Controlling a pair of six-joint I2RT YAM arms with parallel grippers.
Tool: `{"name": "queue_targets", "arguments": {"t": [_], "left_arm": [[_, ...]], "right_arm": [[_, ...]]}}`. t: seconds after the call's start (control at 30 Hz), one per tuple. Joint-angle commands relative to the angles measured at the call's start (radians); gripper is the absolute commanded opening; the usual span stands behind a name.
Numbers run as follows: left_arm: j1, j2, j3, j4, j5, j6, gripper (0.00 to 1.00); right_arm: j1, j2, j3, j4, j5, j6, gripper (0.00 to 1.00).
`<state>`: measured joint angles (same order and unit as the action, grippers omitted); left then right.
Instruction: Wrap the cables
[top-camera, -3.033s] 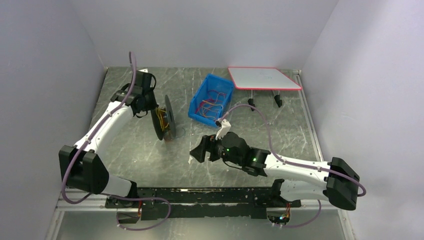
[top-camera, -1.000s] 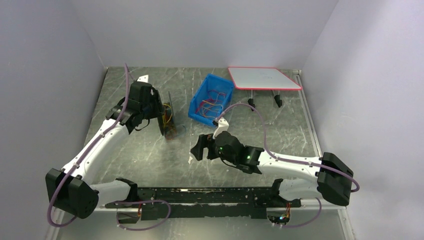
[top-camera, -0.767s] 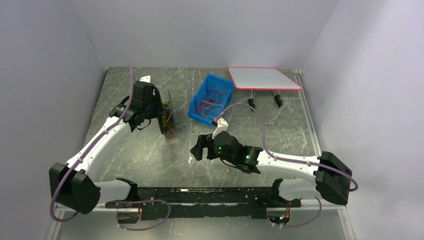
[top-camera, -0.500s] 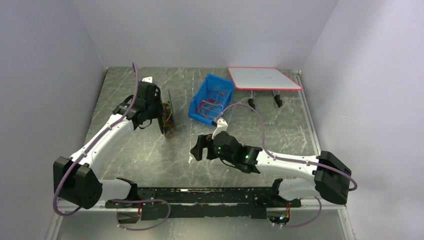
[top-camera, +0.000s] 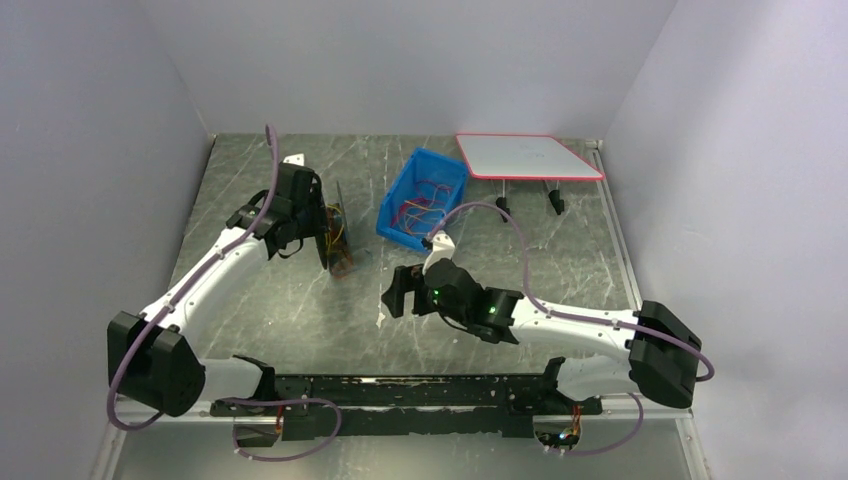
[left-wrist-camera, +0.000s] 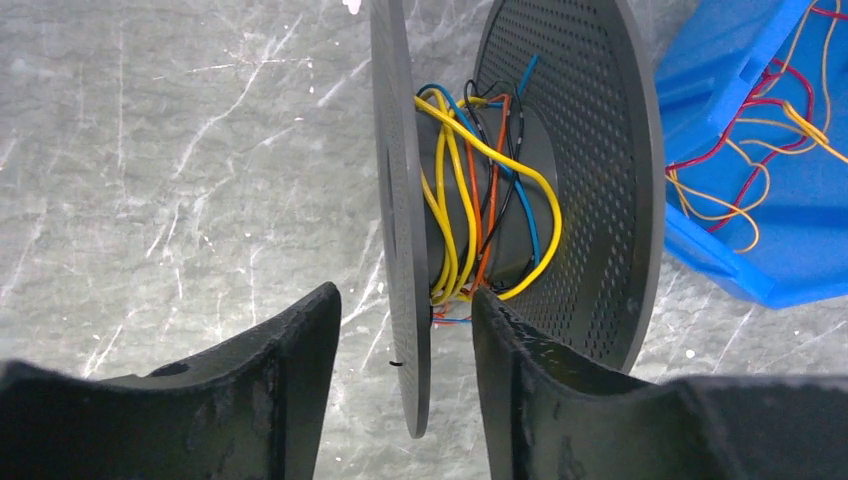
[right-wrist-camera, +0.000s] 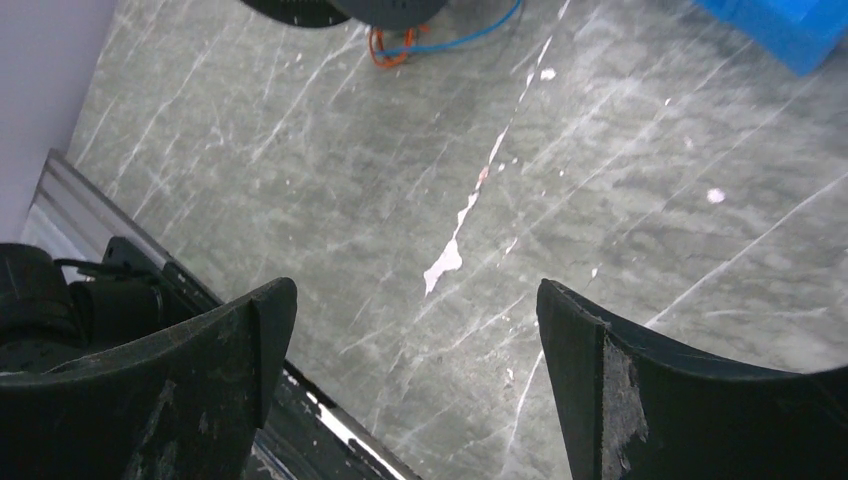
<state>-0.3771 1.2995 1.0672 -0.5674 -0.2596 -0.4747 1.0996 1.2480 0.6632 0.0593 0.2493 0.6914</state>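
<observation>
**Here the left fingers stand astride the spool's flange, and nothing is held**

So, the left gripper (left-wrist-camera: 402, 295) is partly open. The near flange (left-wrist-camera: 395, 150) of the dark grey spool (left-wrist-camera: 590, 150) passes between its two fingers, and a narrow gap shows on each side, so I judge that it grips nothing. The wound cables (left-wrist-camera: 455, 190) are just beyond its fingertips, on the hub: yellow and orange, with blue and black among them. More red, orange and yellow ones (left-wrist-camera: 745, 150) lie further ahead and to the right of it, in the blue bin (left-wrist-camera: 790, 285).

The right gripper (right-wrist-camera: 415, 287) is wide open and empty, above the bare table (right-wrist-camera: 350, 170). The spool's lower edge and some loose ends (right-wrist-camera: 385, 52), orange and blue, lie well ahead of its fingertips.

What could go wrong:
- The spool seems to stand on the thin edges of its flanges. If one finger reaches the flange before the other, or the arm moves sideways, it may tip over.
- The outer yellow loop hangs loosely from the hub. A quick turn could let it slip and undo the winding.
- The loose ends lie under the spool. They may be trapped or dragged when it moves.

I can read no brand, label or writing. The white board (top-camera: 525, 155) with the red edge looks blank.
</observation>
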Motion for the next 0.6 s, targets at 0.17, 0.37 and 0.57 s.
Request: {"name": "queue_targets", "arguments": {"t": [0.17, 0.37, 0.57], "left_arm": [[-0.006, -0.087, 0.029, -0.011, -0.005, 0.016, 0.65], [-0.006, -0.140, 0.072, -0.040, 0.051, 0.039, 0.71], [-0.006, -0.198, 0.091, -0.041, 0.108, 0.092, 0.76]], "right_arm": [[-0.041, -0.036, 0.138, -0.104, 0.174, -0.132, 0.94], [-0.117, -0.029, 0.231, -0.146, 0.196, -0.223, 0.94], [-0.218, 0.038, 0.329, -0.177, 0.173, -0.345, 0.91]]}}
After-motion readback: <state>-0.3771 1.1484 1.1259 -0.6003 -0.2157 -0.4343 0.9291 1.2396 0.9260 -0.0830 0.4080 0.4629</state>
